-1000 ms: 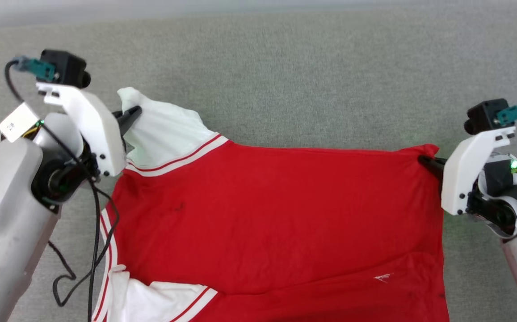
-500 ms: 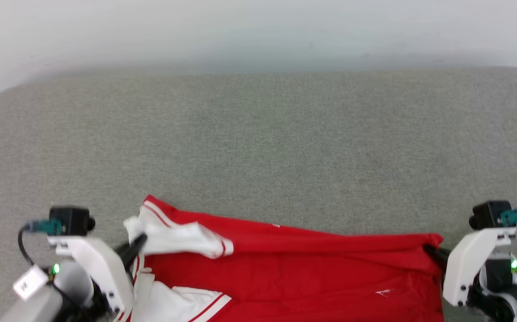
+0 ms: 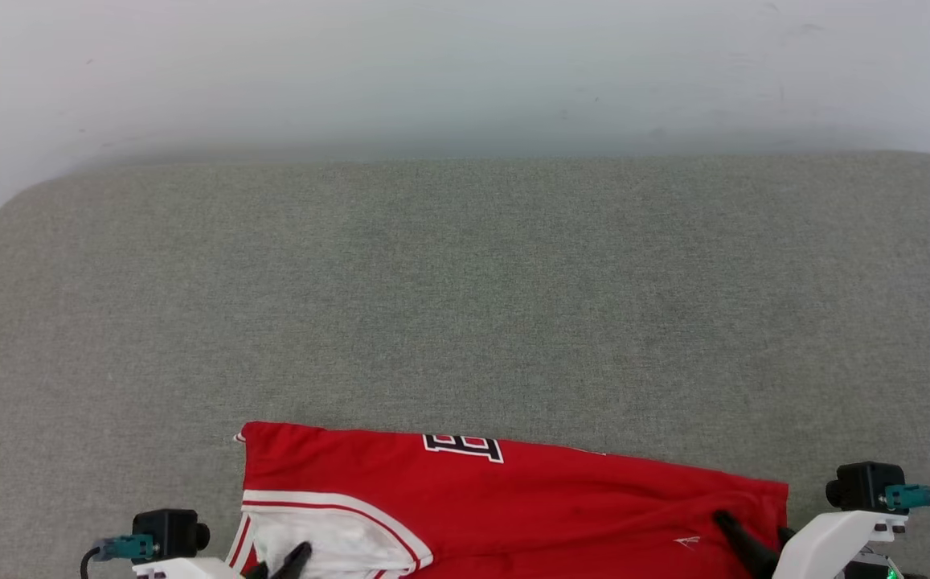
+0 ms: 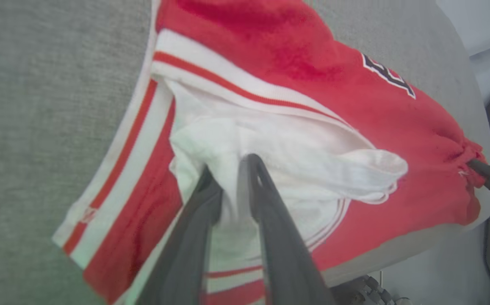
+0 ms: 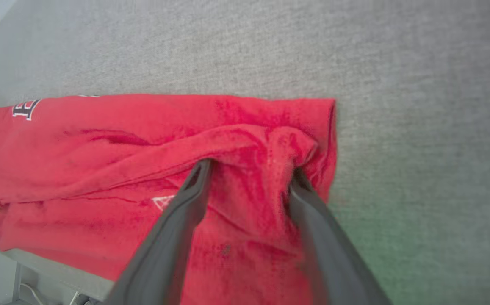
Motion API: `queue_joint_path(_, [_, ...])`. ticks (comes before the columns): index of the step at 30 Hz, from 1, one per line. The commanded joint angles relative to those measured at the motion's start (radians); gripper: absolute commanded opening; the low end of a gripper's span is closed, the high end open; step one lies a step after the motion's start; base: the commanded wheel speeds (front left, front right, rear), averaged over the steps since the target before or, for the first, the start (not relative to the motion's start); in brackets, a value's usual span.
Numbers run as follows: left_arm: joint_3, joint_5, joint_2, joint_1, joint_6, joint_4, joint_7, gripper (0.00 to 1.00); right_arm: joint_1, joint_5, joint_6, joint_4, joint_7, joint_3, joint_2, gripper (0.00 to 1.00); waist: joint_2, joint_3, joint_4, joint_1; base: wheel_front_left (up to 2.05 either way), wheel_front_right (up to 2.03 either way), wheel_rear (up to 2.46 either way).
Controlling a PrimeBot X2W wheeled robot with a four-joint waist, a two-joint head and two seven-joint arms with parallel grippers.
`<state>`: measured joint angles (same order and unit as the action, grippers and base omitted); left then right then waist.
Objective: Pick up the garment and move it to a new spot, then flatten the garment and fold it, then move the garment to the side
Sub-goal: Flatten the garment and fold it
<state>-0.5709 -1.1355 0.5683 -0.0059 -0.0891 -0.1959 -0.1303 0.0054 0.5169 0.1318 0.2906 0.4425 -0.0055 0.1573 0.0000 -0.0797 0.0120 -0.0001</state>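
Both grippers on the folded garment, at the near edge of the table.

Left gripper (image 4: 230,169) is clamped on the white panel (image 4: 278,156), with cloth pinched between its close-set fingers. The right gripper (image 5: 249,169) has its fingers apart and a red fold bunched between the tips; whether it is gripped or just draped I can't tell from this angle. The garment (image 3: 561,490) lies doubled along the near lip of the grey table (image 3: 465,305), with the letter mark (image 3: 463,446) by the far fold. I judge it light, limp and thin: it won't hold shape and is likely to drag and wrinkle on the rough top. Best taken at corners or stripe trim (image 4: 236,82), both ends at once and kept taut. There is wide bare table beyond and to either side, and a wall (image 3: 465,72) at the back. The near lip is the edge to watch, since the cloth could slide off.
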Motion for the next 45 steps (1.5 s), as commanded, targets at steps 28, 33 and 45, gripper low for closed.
queue_joint_path(28, [0.237,0.500,-0.142,-0.028,-0.141,0.290,0.397,1.00,0.104,0.001,-0.002,-0.222,0.206,-0.111,0.065,1.00,0.0000,-0.008,-0.077,0.0001,0.00,0.00,0.00])
queue_joint_path(33, [0.282,0.592,-0.191,-0.002,-0.121,0.311,0.397,1.00,0.072,-0.015,-0.002,-0.171,0.202,-0.091,0.065,1.00,0.0000,-0.042,-0.099,0.0001,0.00,0.00,0.00])
queue_joint_path(45, [0.351,0.695,-0.287,0.009,-0.058,0.284,0.396,1.00,0.085,0.035,0.000,-0.058,0.274,-0.002,0.031,0.00,0.0000,-0.075,-0.121,0.0001,0.00,0.00,0.00])
